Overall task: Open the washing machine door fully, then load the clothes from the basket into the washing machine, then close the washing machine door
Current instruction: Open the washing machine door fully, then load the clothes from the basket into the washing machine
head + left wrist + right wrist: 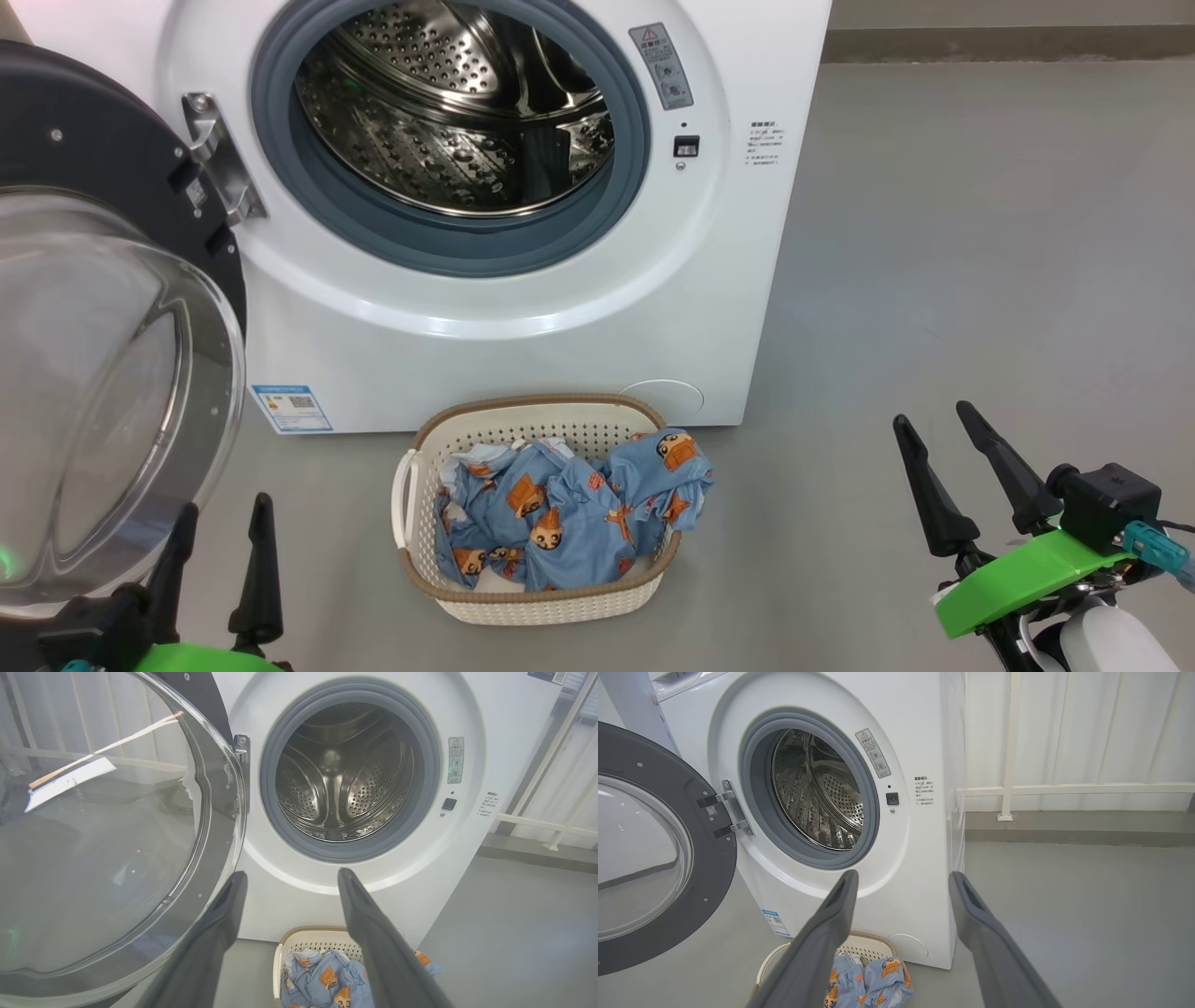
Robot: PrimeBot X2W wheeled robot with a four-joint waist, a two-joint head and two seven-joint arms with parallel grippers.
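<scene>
Clothes (569, 515), lt blue w/ orange figures, heaped in basket (541, 609).

A grey sticker (661, 65) with a warning triangle is carried on the front of the washing machine (560, 355), toward its upper right corner; the wording is too small to be read. A block of small print (766, 145) near the front's right edge cannot be made out. A blue label (291, 408) bearing a square code is stuck at the front's lower left corner, and a small coded tag (196, 193) is seen on the washing machine door (93, 131) beside the hinge (219, 159).
</scene>
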